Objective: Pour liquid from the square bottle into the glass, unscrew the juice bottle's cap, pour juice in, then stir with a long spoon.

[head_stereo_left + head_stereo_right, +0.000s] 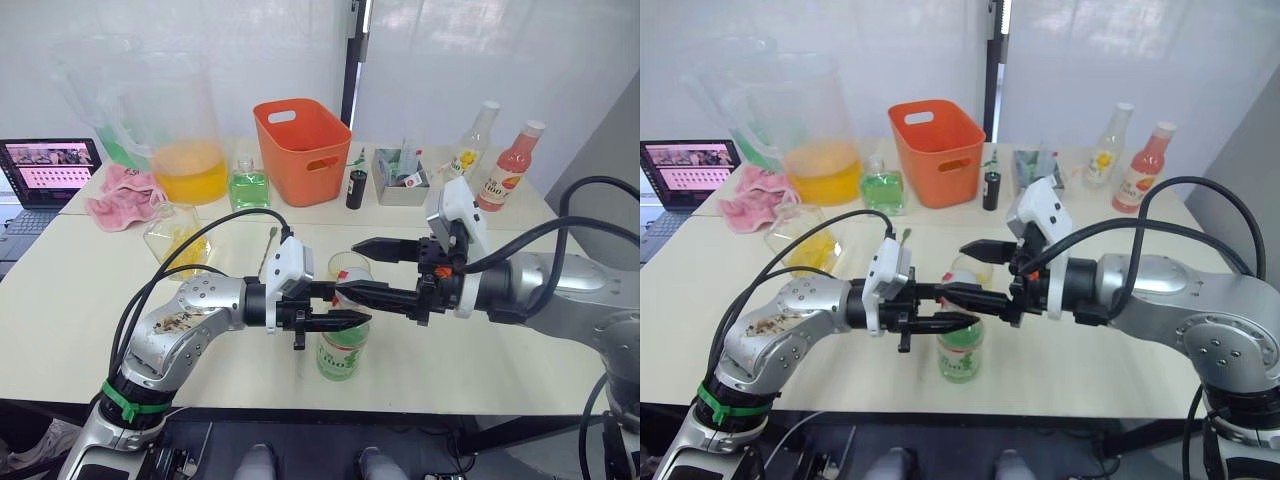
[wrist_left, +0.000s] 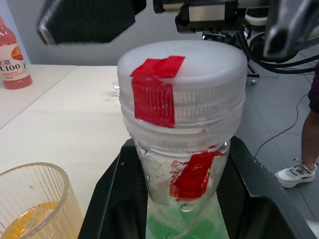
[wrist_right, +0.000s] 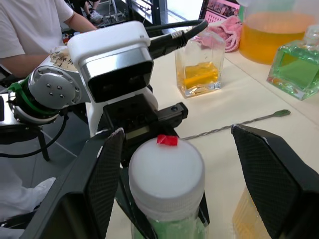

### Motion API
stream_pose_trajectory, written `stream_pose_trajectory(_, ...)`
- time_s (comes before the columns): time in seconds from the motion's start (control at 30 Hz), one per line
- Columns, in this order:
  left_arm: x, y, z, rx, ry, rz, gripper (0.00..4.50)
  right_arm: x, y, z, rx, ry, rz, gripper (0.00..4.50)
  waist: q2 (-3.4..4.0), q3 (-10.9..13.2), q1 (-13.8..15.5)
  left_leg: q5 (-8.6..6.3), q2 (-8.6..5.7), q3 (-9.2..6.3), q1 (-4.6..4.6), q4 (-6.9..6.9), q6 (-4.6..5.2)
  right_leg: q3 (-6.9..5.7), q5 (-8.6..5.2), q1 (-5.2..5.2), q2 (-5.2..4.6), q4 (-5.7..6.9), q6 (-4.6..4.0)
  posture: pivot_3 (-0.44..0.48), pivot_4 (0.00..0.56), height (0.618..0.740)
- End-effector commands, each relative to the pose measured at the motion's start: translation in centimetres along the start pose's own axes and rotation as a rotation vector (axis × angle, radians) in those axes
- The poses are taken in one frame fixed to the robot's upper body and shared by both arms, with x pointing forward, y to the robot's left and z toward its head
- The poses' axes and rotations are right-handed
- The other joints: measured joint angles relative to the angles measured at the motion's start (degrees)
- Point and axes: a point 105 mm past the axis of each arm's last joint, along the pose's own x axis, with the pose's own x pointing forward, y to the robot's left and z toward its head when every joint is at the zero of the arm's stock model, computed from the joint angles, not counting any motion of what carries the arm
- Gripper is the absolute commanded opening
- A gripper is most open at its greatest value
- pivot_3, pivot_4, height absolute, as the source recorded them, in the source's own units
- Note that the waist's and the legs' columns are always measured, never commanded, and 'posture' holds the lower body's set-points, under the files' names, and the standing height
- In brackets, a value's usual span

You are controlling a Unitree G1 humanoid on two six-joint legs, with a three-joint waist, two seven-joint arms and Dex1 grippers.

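Lower centre of the left eye view: the juice bottle (image 1: 342, 352) stands upright near the table's (image 1: 60, 330) front edge, its green-and-white label facing the camera. Left gripper (image 1: 352, 318) reaches in from the left, its black fingers closed on the bottle's neck just below the cap (image 2: 182, 64); the left wrist view shows the fingers on both sides of the neck. The white cap bears a strip of red tape and is still on the bottle. Right gripper (image 1: 362, 270) comes from the right with its fingers spread wide, one on each side of the cap and not touching it, as the right wrist view shows. Just behind the bottle, centre frame, stands the glass (image 1: 349, 266) with yellow liquid at its bottom. Left of centre stands the square bottle (image 1: 176, 238), with the long spoon (image 3: 234, 125) lying flat on the table between it and the glass. Along the upper frame: a pitcher (image 1: 170, 130), a pink cloth (image 1: 122, 198), a green bottle (image 1: 248, 185), an orange basket (image 1: 302, 150) and a pink bottle (image 1: 508, 167).
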Motion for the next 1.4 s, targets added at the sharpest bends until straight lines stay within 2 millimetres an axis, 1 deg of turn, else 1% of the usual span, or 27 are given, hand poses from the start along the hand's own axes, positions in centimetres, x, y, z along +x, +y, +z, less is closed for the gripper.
stream_pose_trajectory(0.03, 0.2, 0.0, -0.9, -0.022, 0.033, 0.005, 1.41, -0.4, 0.3, 0.4, -0.029, -0.001, 0.001, 3.63, 0.00, 0.00, 0.01, 0.00, 0.00, 0.00, 0.00, 0.00, 0.00, 0.00, 0.00, 0.00, 0.00, 0.01, 0.00, 0.000, 0.150, 0.740)
stream_pose_trajectory(0.27, 0.2, 0.0, -0.9, -0.021, 0.034, 0.005, 1.41, -0.4, 0.4, 0.2, -0.026, 0.000, 0.004, 3.63, 0.00, 0.00, 0.02, 0.00, 0.00, 0.00, 0.00, 0.00, 0.00, 0.00, 0.00, 0.00, 0.00, 0.00, 0.00, 0.000, 0.150, 0.740)
stream_pose_trajectory(0.3, 0.2, 0.0, -0.9, -0.021, 0.034, 0.005, 1.41, -0.4, 0.4, 0.1, -0.024, 0.001, 0.006, 3.40, 0.00, 0.00, 0.02, 0.00, 0.00, 0.00, 0.00, 0.00, 0.00, 0.00, 0.00, 0.00, 0.00, 0.00, 0.00, 0.000, 0.150, 0.740)
stream_pose_trajectory(0.47, 0.2, -0.1, -0.9, -0.020, 0.034, 0.004, 1.41, -0.4, 0.5, -0.1, -0.021, 0.006, 0.008, 1.81, 0.00, 0.00, 0.01, 0.00, 0.00, 0.00, 0.00, 0.00, 0.00, 0.00, 0.00, 0.00, 0.00, 0.00, 0.00, 0.000, 0.150, 0.740)
stream_pose_trajectory(0.5, 0.2, -0.1, -0.9, -0.020, 0.034, 0.003, 1.41, -0.4, 0.4, -0.1, -0.021, 0.009, 0.009, 1.64, 0.00, 0.00, 0.01, 0.00, 0.00, 0.00, 0.00, 0.01, 0.00, 0.00, 0.00, 0.00, 0.00, 0.00, 0.00, 0.000, 0.150, 0.740)
stream_pose_trajectory(0.7, 0.2, 0.0, -0.9, -0.016, 0.036, 0.004, 1.41, -0.3, 0.2, -0.6, -0.027, 0.043, 0.017, 1.65, 0.00, 0.00, 0.01, 0.00, 0.00, 0.00, 0.00, 0.02, 0.00, 0.00, 0.00, 0.01, 0.00, 0.00, 0.00, 0.000, 0.150, 0.740)
stream_pose_trajectory(0.9, -0.2, -0.1, -0.9, -0.004, 0.049, 0.002, 1.41, 0.0, 0.1, -1.0, -0.071, 0.087, 0.138, 1.65, 0.00, 0.00, -0.11, 0.00, 0.00, 0.00, 0.04, 0.03, 0.00, 0.00, 0.00, 0.03, 0.00, 0.00, 0.00, 0.000, 0.150, 0.740)
stream_pose_trajectory(1.0, -0.4, -0.2, -0.9, 0.006, 0.060, -0.008, 1.41, 0.3, 0.0, -1.3, -0.122, 0.108, 0.268, 1.65, 0.01, -0.01, -0.28, 0.00, 0.00, 0.01, 0.06, 0.03, 0.00, 0.00, 0.00, 0.03, 0.00, 0.00, 0.00, 0.000, 0.150, 0.740)
stream_pose_trajectory(1.07, -0.5, -0.3, -0.9, 0.012, 0.066, -0.016, 1.41, 0.5, -0.5, -1.4, -0.155, 0.113, 0.337, 1.65, 0.00, -0.01, -0.44, 0.00, 0.01, 0.01, 0.09, 0.03, 0.00, -0.01, 0.00, 0.03, 0.00, 0.02, 0.00, 0.000, 0.150, 0.740)
stream_pose_trajectory(1.3, -0.6, -0.4, -0.9, 0.026, 0.078, -0.025, 1.41, 1.2, -1.4, -1.2, -0.350, 0.150, 0.678, 1.65, 0.01, -0.01, -1.39, 0.00, 0.01, 0.01, 0.14, 0.00, 0.00, -0.05, 0.01, 0.06, 0.02, 0.07, 0.01, 0.000, 0.150, 0.740)
stream_pose_trajectory(1.4, -0.7, -0.5, -0.9, 0.029, 0.080, -0.020, 1.41, 1.5, -1.8, -1.0, -0.397, 0.163, 0.760, 1.65, 0.01, -0.01, -1.44, 0.00, 0.03, 0.00, 0.16, -0.01, 0.00, -0.07, 0.01, 0.05, 0.04, 0.13, 0.03, 0.000, 0.150, 0.740)
